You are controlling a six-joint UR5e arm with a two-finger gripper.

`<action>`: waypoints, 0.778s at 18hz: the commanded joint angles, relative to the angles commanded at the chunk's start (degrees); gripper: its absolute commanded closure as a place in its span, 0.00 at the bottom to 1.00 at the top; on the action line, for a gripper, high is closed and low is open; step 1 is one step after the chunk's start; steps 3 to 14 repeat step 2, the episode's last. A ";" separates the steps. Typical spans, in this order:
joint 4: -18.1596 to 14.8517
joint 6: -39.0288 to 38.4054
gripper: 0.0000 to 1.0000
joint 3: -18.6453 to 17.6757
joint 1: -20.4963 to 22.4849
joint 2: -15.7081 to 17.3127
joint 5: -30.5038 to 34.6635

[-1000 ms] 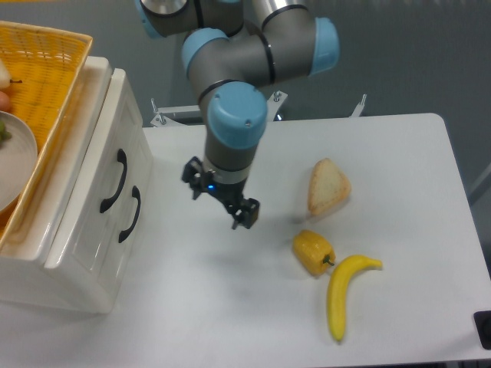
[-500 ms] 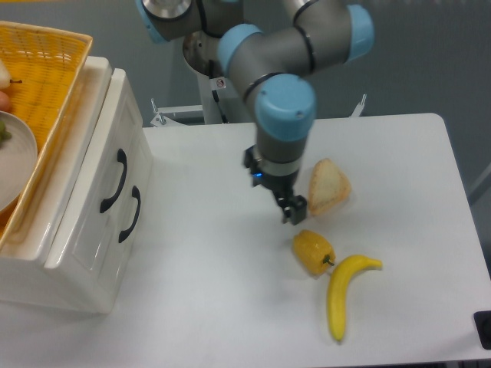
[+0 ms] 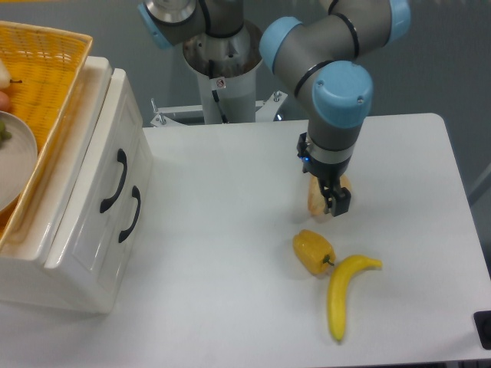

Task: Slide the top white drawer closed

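**Tool hangs over the bread, far from the drawers**

Tool [image 3: 336,201] points down over the slice of bread [image 3: 314,201] on the right half of the white worktop [image 3: 230,230], covering most of it; whether its fingers are open or closed cannot be told from this angle, nor whether they touch the bread. Just below the bread lies a yellow bell pepper [image 3: 313,251], and beside that a banana [image 3: 344,294], its upper end close to the pepper's stem.

At the left edge stands a glossy white cabinet [image 3: 73,261]. The top white drawer [image 3: 103,165] carries a curved black handle [image 3: 115,181] on its front, which sits about level with the lower drawer front [image 3: 115,245] beneath it and its matching handle [image 3: 130,214]. No gap shows along the drawer's front edge. On top of the cabinet rests a yellow wicker basket [image 3: 50,69] holding a white plate [image 3: 15,157].

Bare worktop lies between the tool and the cabinet, with nothing in between.
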 joint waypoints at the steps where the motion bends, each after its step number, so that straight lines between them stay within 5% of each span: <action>1: 0.00 0.09 0.00 0.00 0.44 0.00 -0.09; 14: -0.09 0.09 0.00 0.00 0.62 0.09 -0.17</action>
